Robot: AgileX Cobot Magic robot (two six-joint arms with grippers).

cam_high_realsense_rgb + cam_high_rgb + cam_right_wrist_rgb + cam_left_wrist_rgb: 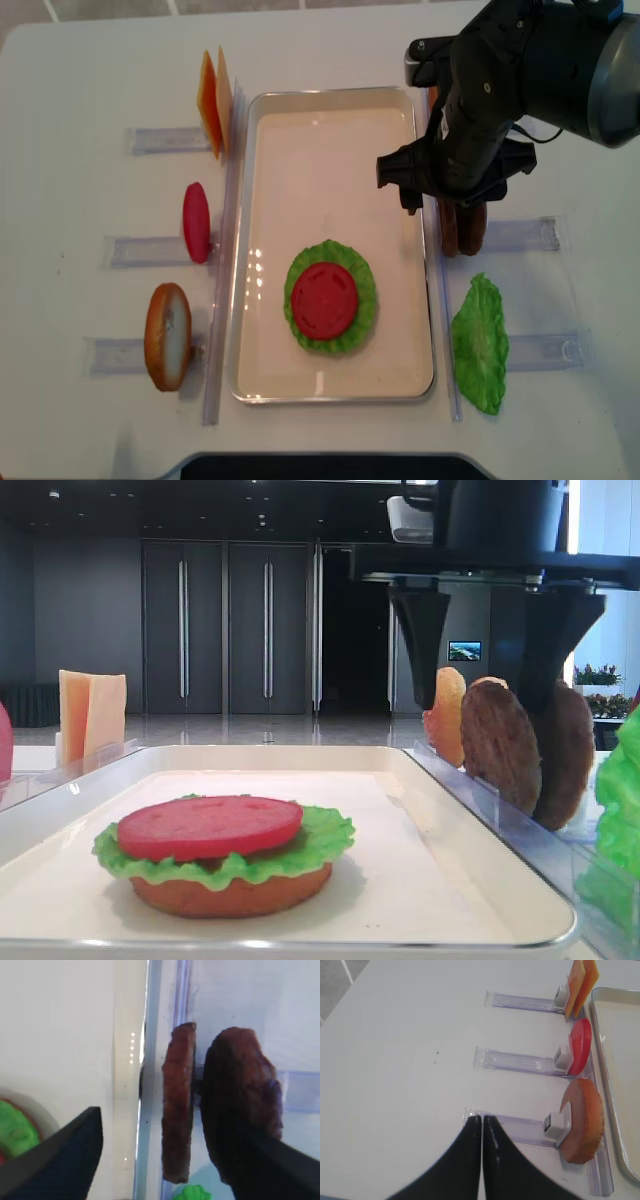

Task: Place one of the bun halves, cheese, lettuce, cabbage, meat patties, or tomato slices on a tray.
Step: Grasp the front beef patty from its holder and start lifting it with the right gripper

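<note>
Right of tray (335, 105) | meat patties (210, 1105): brown, grainy, on edge

A white table (80, 80) carries everything. The white tray (330, 385) is set at its middle. Clear plastic racks (150, 248) are laid flat along both long sides of the tray. A green lettuce (480, 345) leaf stands on edge to the right of the tray, in a rack.
</note>
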